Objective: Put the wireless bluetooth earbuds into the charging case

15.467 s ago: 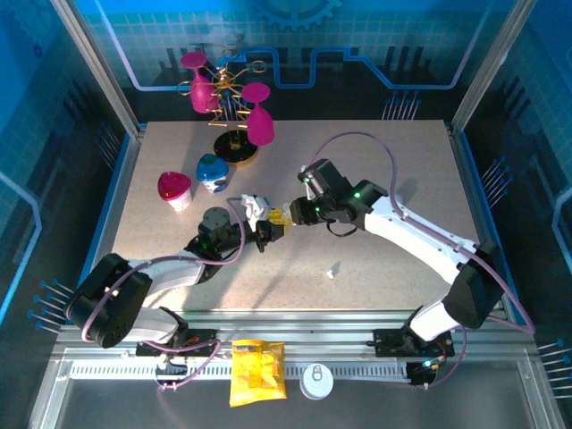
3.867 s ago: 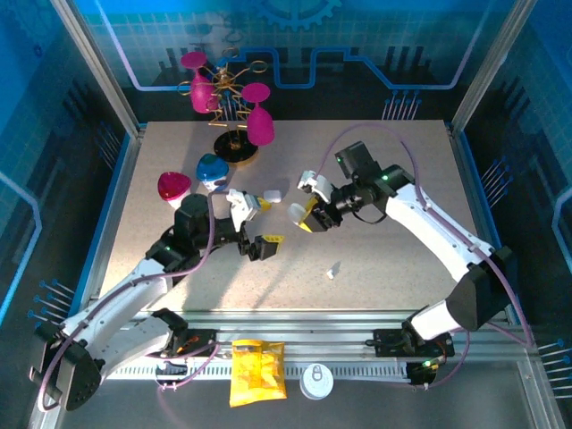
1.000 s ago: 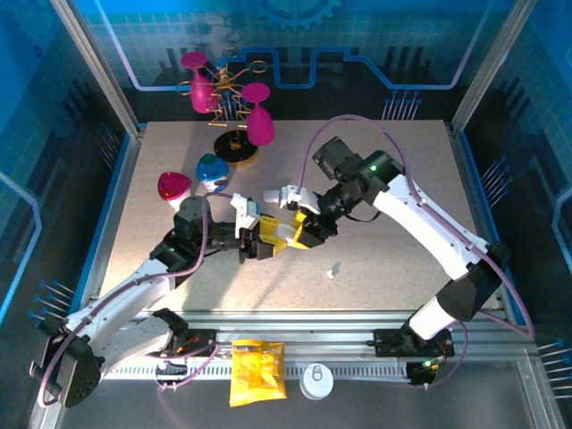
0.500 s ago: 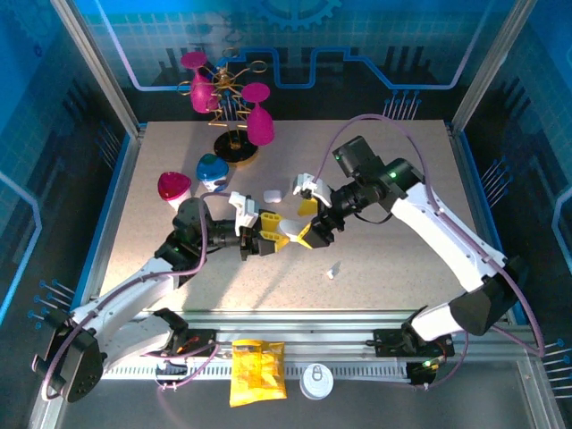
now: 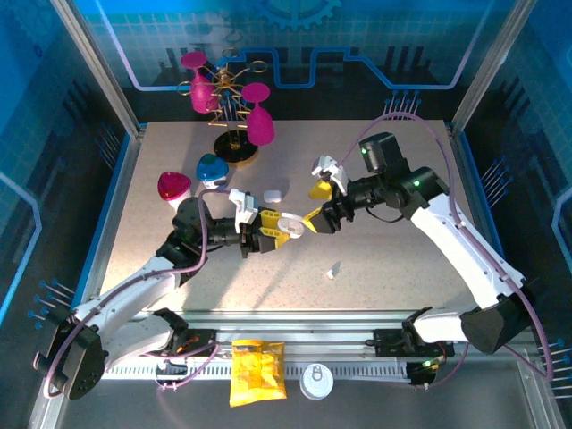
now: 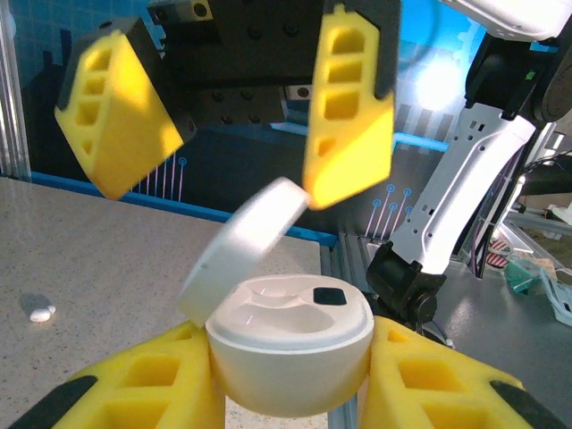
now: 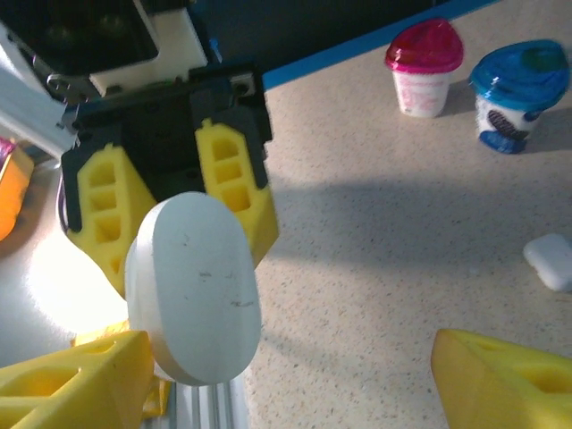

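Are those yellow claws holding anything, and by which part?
The left gripper clamps the charging case by its lower half, lid flipped open. The right gripper holds nothing.

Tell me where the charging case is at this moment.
The charging case is clamped, lid open, in the left claw near the middle of the table in the top view; the open right claw is just to its right.

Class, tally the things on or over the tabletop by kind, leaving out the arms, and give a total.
Pink glasses, hung on the rack: 2
Rack: 1
Lidded cups: 2
Small white pieces, lying loose: 2
White charging case, lid open, in the left tool: 1
Total: 8
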